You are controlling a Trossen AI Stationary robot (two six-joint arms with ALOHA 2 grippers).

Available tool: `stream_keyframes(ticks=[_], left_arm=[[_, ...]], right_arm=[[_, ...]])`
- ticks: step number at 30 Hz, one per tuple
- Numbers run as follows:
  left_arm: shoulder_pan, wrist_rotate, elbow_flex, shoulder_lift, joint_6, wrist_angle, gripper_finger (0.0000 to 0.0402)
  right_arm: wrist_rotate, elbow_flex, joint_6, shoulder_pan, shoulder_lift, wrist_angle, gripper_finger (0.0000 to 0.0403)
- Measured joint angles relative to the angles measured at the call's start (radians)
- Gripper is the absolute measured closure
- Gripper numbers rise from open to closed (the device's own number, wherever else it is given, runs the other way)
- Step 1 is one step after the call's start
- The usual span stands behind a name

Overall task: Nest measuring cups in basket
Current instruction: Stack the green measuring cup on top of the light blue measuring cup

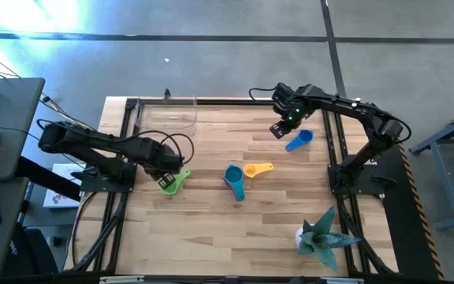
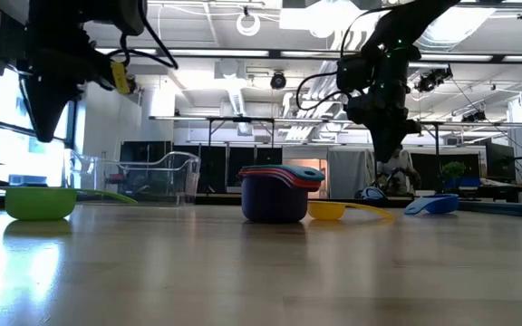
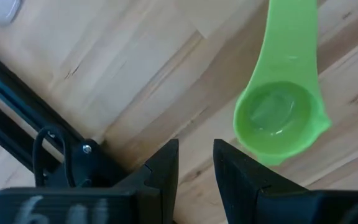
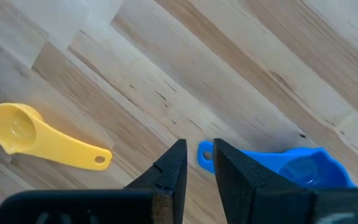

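Hovering above the wooden surface [image 1: 211, 229] at its left side, left claw [image 3: 196, 163] with fingers [image 3: 164, 167] standing a narrow gap apart and holding nothing, just beside the green measuring cup [image 1: 173, 182] lying open side up with its handle running away from the claw. Hanging over the far right part of the surface, right claw [image 4: 199, 168] likewise parted only slightly and gripping nothing, poised just above the handle end of the blue measuring cup [image 1: 299, 140] resting on the wood below. Lying near the middle, handle pointing right toward the right arm's base, yellow measuring cup [image 1: 258, 169], touching or nearly touching a nested stack of measuring cups [image 2: 280, 194] with a purple cup at the bottom, red and teal rims showing above, and a teal handle reaching toward the near edge. Sitting at the far left corner of the surface, well apart from every cup, clear basket [image 1: 166, 117] holding no cup. Standing at the near right corner, spiky teal plant figure [image 1: 321, 235]. Flanking both sides of the surface, black frame rails [image 1: 124, 134]. Showing beyond the far edge in the level view, a person [image 2: 395, 168] in the room behind the right arm.
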Motion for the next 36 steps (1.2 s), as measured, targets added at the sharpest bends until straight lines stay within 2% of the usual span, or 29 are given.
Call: stream_keyframes(ticks=[6, 16, 23, 29, 36], left_arm=[[0.026, 0.032, 0.0, 0.0, -0.011, 0.001, 0.0295], [0.064, 0.137, -0.002, 0.0, 0.163, 0.1, 0.0279], [0.084, 0.277, -0.141, -0.057, 0.162, 0.224, 0.0279], [0.092, 0.277, -0.203, -0.138, 0.137, 0.27, 0.0279], [0.131, 0.275, -0.271, -0.148, 0.145, 0.352, 0.0279]], right_arm=[[0.0, 0.0, 0.002, -0.002, 0.0, 0.026, 0.0332], [0.0, 0.0, 0.012, -0.002, 0.0, 0.051, 0.0332], [0.0, 0.0, 0.024, -0.002, 0.0, 0.054, 0.0332], [0.0, 0.001, 0.024, -0.002, 0.0, 0.064, 0.0332], [0.0, 0.001, 0.024, -0.002, 0.0, 0.068, 0.0332]])
